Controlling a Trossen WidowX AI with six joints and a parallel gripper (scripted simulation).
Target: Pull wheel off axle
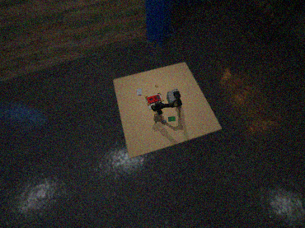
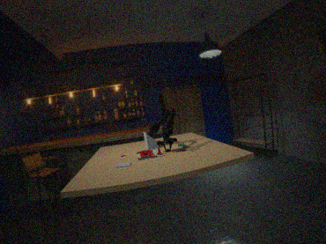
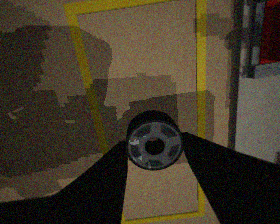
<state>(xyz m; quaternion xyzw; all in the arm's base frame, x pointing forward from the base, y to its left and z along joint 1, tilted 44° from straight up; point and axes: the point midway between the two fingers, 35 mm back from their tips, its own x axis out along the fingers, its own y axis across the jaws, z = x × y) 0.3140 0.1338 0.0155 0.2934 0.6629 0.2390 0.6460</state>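
Observation:
In the wrist view a dark wheel with a grey spoked hub sits between my two black fingers. My gripper is shut on the wheel, and both fingers touch its tyre. The wheel lies over the tan table inside the yellow outline of the marked area, near its lower end. I cannot tell its height above the table. In the top view the arm bends over the middle of the table. The axle is not clear in any view.
A white board with a red part lies just right of the marked area. In the top view a red base, a small green block and a small grey piece lie around the arm.

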